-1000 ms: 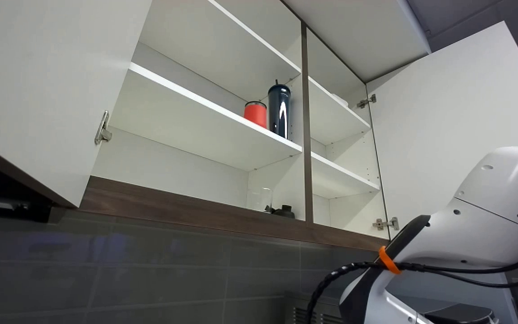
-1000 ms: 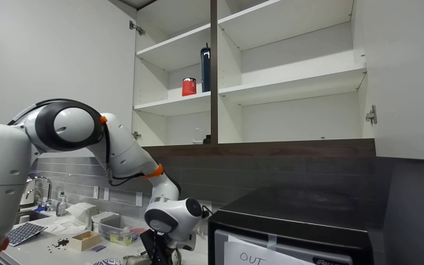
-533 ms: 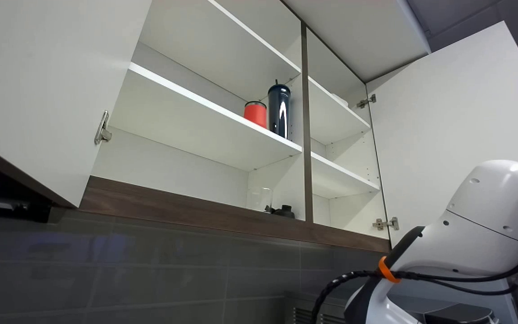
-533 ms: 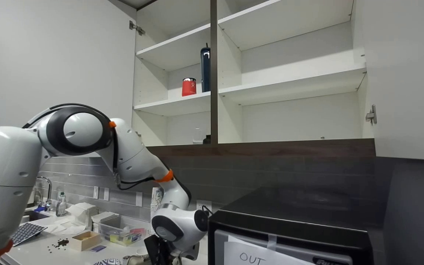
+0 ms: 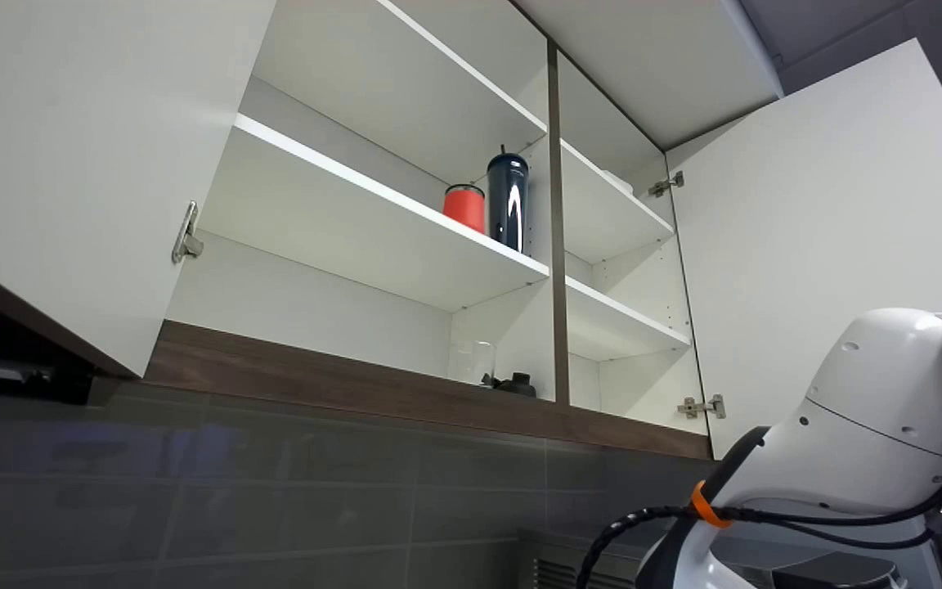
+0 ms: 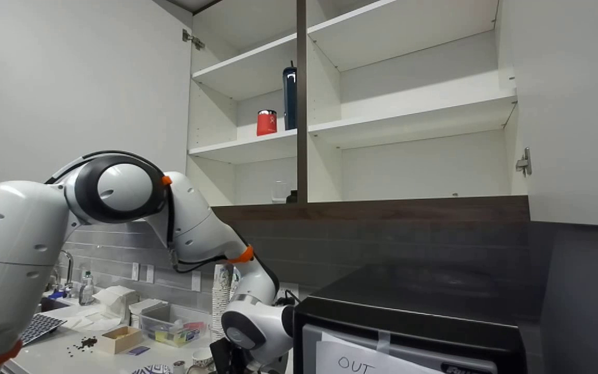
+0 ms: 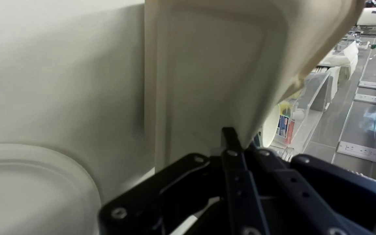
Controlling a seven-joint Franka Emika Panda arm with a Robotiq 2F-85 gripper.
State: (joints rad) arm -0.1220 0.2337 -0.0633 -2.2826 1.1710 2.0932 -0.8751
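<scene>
— What's by your pincer (image 7: 242,140)?
— In the wrist view you see a smooth, cream-coloured thing (image 7: 214,75), slightly blurred, with a flat panel, a straight left side and a right side slanting toward your pincer.
— Where, and do you grip it?
— It's in front of the back edge of the desk (image 6: 52,359). Whether your pincer is closed on it, I can't tell.

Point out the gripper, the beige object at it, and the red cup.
Gripper (image 7: 241,140), wrist view: midway between its tips.
Beige object (image 7: 215,71), wrist view: its broad flat face.
Red cup (image 6: 266,123), an exterior view: middle of its body.
</scene>
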